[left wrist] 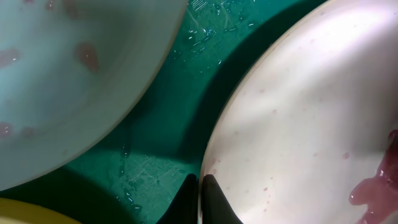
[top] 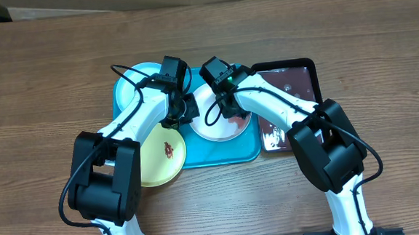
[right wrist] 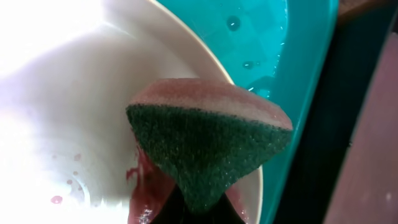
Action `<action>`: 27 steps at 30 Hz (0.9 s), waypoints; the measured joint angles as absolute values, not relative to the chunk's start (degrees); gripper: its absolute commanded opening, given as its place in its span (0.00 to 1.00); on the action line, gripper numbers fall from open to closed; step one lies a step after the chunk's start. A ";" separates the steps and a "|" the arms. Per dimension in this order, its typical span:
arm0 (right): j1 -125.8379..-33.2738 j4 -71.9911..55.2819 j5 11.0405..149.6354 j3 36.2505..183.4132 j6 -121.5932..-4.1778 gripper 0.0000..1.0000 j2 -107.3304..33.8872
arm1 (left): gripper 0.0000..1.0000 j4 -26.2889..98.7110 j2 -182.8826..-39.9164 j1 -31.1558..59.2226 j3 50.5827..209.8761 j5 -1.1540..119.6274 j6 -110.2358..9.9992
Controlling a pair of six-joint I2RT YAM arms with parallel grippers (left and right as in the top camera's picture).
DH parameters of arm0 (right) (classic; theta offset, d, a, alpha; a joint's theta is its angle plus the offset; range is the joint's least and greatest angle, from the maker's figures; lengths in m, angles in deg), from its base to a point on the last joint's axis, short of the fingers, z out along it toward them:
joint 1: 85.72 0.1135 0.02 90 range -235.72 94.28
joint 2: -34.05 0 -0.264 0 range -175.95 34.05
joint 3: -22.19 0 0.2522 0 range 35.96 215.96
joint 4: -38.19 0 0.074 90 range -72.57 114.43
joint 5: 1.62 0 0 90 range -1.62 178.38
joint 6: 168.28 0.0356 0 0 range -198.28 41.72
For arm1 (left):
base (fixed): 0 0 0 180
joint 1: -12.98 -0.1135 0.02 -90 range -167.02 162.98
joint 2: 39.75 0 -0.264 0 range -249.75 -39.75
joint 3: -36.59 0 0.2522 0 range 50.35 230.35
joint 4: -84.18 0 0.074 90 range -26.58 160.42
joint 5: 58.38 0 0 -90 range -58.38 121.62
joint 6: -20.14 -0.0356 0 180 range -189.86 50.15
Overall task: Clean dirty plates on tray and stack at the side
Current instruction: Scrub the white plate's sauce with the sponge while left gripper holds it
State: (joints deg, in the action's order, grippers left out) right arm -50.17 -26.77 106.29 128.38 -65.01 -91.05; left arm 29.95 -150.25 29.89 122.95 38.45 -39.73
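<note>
The white plate (top: pixel 212 129) lies in the right half of the turquoise tray (top: pixel 226 157). My left gripper (top: pixel 182 113) is shut on its left rim; the left wrist view shows the fingers (left wrist: pixel 200 190) pinching the white plate's (left wrist: pixel 311 112) edge. My right gripper (top: pixel 232 107) is shut on a green-and-pink sponge (right wrist: pixel 211 134) pressed on the white plate (right wrist: pixel 68 124), over a red smear (right wrist: pixel 144 194). The light blue plate (top: pixel 130 87) sits at the tray's back left, with faint smears (left wrist: pixel 87 56). The yellow-green plate (top: pixel 161 163) with a red smear overhangs the tray's front left corner.
A narrow black tray (top: pixel 295 83) with dark liquid stands right against the turquoise tray's right side. Water drops lie on the tray floor (left wrist: pixel 168 124) between the plates. Bare wooden table (top: pixel 39 77) surrounds the trays.
</note>
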 measured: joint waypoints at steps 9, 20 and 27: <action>-51.02 -24.58 102.91 127.22 -65.03 0.04 -90.70 | 0.04 29.95 -150.25 29.89 122.95 38.45 -39.73; -52.64 -23.80 95.61 127.28 -65.05 0.04 -90.57 | 0.04 29.71 -150.25 29.87 122.95 37.69 -39.73; -52.75 -23.40 90.49 127.35 -65.05 0.04 -90.57 | 0.04 29.64 -150.25 29.78 122.95 36.57 -39.73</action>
